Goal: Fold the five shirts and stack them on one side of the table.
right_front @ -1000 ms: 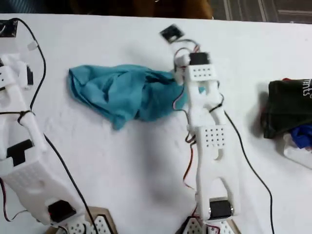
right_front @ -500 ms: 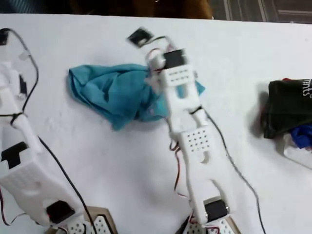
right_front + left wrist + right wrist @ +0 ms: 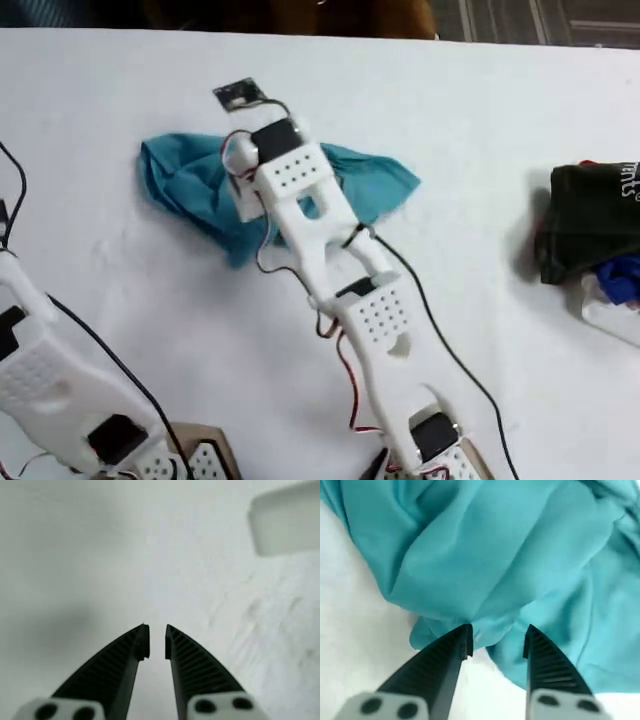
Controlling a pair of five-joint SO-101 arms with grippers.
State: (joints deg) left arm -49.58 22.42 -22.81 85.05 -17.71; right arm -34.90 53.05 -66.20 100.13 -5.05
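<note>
A crumpled teal shirt (image 3: pixel 195 185) lies on the white table (image 3: pixel 480 120) left of centre. My right arm (image 3: pixel 300 200) stretches across it from the near edge. In the right wrist view, my right gripper (image 3: pixel 495 640) is open at a bunched edge of the teal shirt (image 3: pixel 485 555), with nothing pinched between its fingertips. My left arm (image 3: pixel 50 380) sits at the near left corner, away from the shirt. My left gripper (image 3: pixel 156 642) hangs over bare table, its fingers almost touching with nothing between them.
A folded dark shirt (image 3: pixel 590 225) lies at the right edge, with a blue item (image 3: pixel 620 275) and a white object (image 3: pixel 610 310) just in front of it. Cables trail along both arms. A blurred white block (image 3: pixel 285 525) shows beyond the left gripper.
My right arm has swung left across the teal shirt, uncovering the shirt's right end. My left arm has drawn back toward the near left corner.
</note>
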